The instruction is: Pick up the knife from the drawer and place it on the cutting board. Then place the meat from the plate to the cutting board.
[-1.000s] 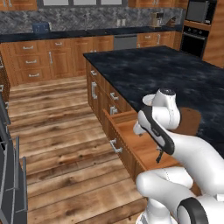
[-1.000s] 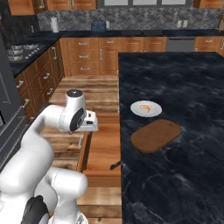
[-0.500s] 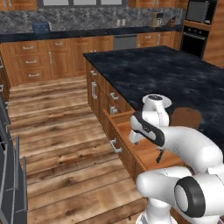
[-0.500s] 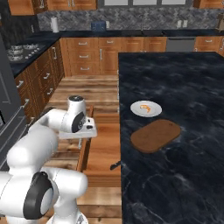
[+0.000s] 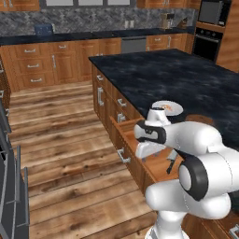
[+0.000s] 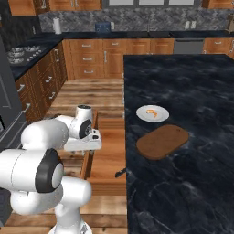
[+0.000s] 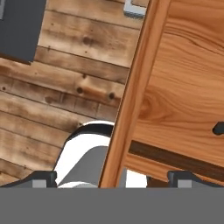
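The drawer (image 6: 107, 157) stands pulled out from the island, in the lower middle of the right base view, with its light wooden floor bare apart from the knife (image 6: 120, 172), whose black handle lies at the lower right of the drawer floor, close under the edge of the worktop (image 6: 192, 91). In the left base view the knife (image 5: 172, 164) shows as a dark sliver at the right of the open drawer (image 5: 140, 140), partly behind the white arm. The arm's bulky elbow and shoulder crowd the lower part of both base views and cover much of the drawer's near end.

On the dark marbled worktop, right of centre in the right base view, the cutting board (image 6: 163, 141) lies flat with nothing on it. Just above it in the frame sits the white plate (image 6: 152, 113), apart from the board, with the small orange meat (image 6: 152, 111) on it. A wall of wooden cabinets (image 6: 105, 57) runs across the top of the frame.

The gripper (image 7: 111, 177) hangs above the drawer's front panel, which runs up the hand view as a slanted wooden edge between the two fingertips (image 7: 41, 177). The jaws are spread wide, holding nothing and touching nothing. A dark tip of the knife (image 7: 218, 128) peeks in at the right edge of that view.
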